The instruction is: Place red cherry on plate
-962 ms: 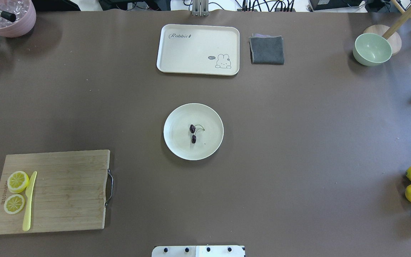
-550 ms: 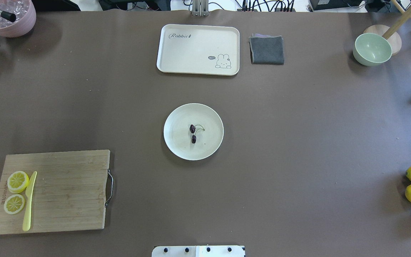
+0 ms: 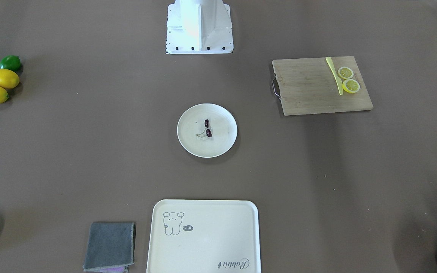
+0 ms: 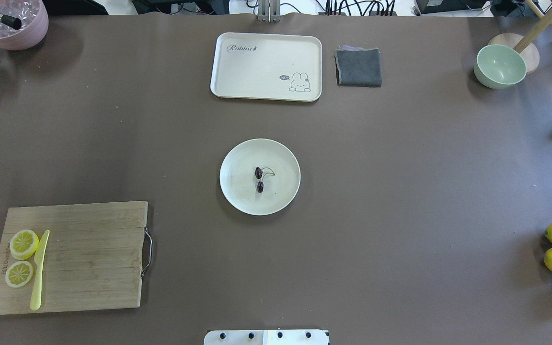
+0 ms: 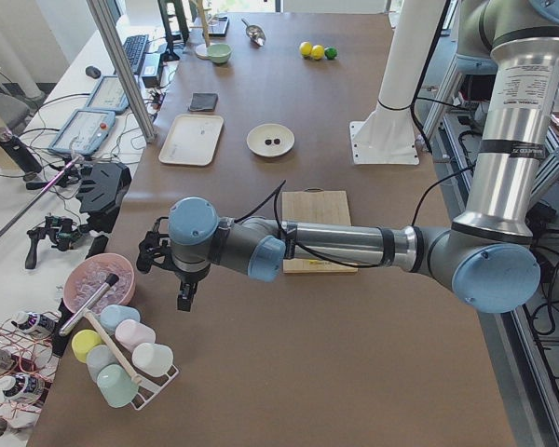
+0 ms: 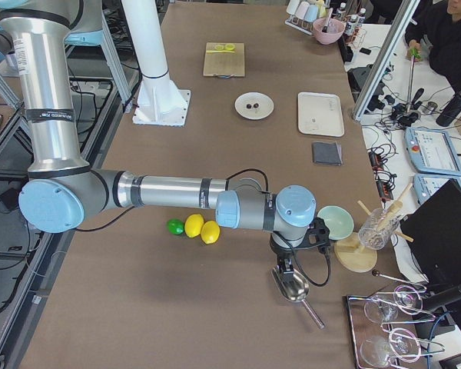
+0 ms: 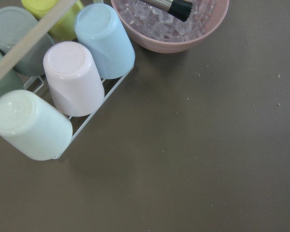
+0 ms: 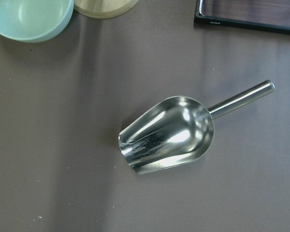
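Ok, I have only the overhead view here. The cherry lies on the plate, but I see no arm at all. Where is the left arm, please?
Observer: In the exterior left view, the left claw hangs beside the pink ice bowl and the upturned cups.
Operator: And the right one?
Observer: In the exterior right view, the right claw hangs over the metal scoop, near the green bowl.
Operator: Is something in the scoop?
Observer: No, the right wrist view shows it lying empty on the table.
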Available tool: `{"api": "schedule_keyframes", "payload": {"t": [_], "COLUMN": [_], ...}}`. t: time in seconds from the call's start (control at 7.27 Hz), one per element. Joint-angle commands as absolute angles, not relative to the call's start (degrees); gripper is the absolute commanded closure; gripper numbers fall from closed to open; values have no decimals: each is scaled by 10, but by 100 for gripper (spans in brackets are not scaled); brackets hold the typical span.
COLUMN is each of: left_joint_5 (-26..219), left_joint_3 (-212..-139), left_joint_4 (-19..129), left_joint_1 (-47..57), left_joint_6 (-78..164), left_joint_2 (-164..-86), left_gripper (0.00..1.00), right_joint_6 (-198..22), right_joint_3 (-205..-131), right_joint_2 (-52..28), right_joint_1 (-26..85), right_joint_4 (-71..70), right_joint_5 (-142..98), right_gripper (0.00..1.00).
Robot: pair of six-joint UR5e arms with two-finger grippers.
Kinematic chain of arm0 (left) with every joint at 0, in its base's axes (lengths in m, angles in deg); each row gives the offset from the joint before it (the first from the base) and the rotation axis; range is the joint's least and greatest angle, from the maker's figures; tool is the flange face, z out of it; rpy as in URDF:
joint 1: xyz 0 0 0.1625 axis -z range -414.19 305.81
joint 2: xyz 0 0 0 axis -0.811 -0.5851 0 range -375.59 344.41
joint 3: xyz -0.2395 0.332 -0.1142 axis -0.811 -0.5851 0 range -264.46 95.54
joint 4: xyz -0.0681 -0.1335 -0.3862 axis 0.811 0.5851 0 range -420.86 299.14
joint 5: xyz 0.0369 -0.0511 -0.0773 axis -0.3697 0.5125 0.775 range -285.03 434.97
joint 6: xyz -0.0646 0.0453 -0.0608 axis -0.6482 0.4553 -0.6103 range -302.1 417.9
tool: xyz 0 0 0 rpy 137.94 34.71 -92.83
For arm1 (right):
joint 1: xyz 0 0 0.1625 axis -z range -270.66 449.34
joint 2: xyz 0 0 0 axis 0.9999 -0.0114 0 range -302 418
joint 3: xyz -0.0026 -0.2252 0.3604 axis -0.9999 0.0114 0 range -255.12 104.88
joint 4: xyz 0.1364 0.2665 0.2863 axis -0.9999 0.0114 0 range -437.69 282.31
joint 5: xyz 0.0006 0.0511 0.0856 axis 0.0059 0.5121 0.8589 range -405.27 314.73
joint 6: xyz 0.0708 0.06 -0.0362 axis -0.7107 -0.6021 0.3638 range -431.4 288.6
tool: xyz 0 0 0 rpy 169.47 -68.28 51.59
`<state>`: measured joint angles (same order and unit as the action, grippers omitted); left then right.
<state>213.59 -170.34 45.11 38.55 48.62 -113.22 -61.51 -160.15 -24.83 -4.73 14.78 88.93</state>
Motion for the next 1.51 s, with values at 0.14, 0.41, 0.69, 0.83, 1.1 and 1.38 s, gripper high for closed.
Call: {"api": "schedule_keyframes", "payload": {"t": [0.14,0.41,0.69,0.83,1.1,1.38], "left_joint_5": [2062,2037,2039,2040,2040,2040], "left_joint_3": [-1733,-1731,-1732,-1734,-1733,-1734], "left_joint_4": [397,396,397,398,397,397], "left_joint_1": [384,381,381,381,381,381], "left_joint_6": [540,541,541,541,541,541], "left_joint_2": [-1135,-1133,-1131,-1128,-1128,-1128], "left_gripper": [2,2,2,2,2,2], "right_joint_6": [-616,-616,-630,-649,-640,-650], "right_joint_3": [-1616,-1624,-1637,-1639,-1639,-1634], "right_joint_2": [-206,-219,-232,-233,-240,-258], "right_joint_1": [-46,-46,-44,-44,-43,-43], "right_joint_4": [226,223,220,219,215,159], "right_joint_5": [874,879,874,874,876,880], "right_gripper": [1,1,0,0,0,0]}}
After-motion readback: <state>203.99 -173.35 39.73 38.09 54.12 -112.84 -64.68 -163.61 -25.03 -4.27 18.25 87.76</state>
